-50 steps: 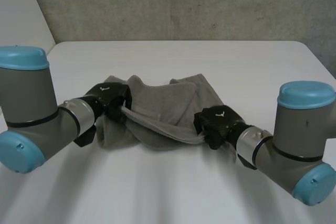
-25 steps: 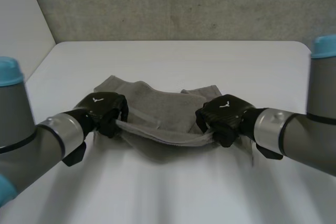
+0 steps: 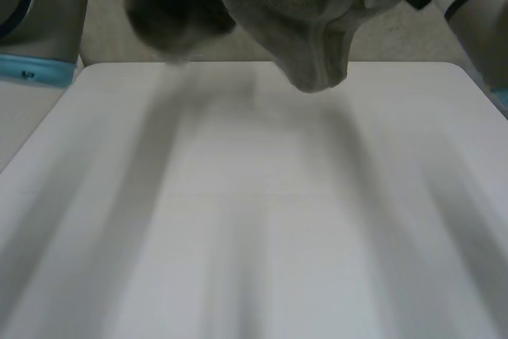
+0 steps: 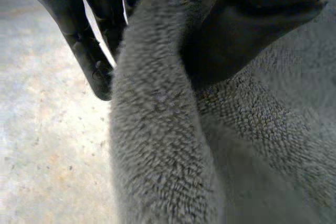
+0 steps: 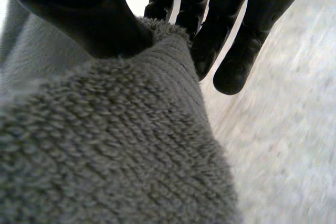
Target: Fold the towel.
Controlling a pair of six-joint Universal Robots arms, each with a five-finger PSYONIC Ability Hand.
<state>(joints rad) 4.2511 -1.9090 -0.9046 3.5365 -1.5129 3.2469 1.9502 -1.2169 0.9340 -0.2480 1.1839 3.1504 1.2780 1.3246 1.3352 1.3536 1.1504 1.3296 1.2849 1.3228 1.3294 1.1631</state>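
Observation:
The grey towel (image 3: 309, 13) hangs in the air above the far part of the white table (image 3: 254, 212), its lowest fold sagging toward the table's back edge. In the left wrist view my left hand (image 4: 262, 19) is shut on the towel (image 4: 157, 145), pinching a thick fold between the thumb and the fingers (image 4: 79, 35). My right hand (image 5: 79, 9) is likewise shut on the towel (image 5: 105, 150), with an edge clamped between its thumb and fingers (image 5: 247, 35). Which corners they hold is hidden.
My left arm (image 3: 40, 13) and right arm (image 3: 468, 5) are raised on either side of the towel. A rough grey wall (image 3: 397, 37) stands behind the table's back edge.
Both arms have risen and carried the towel up off the table. A second ago it lay bunched on the table with both hands on its near edge.

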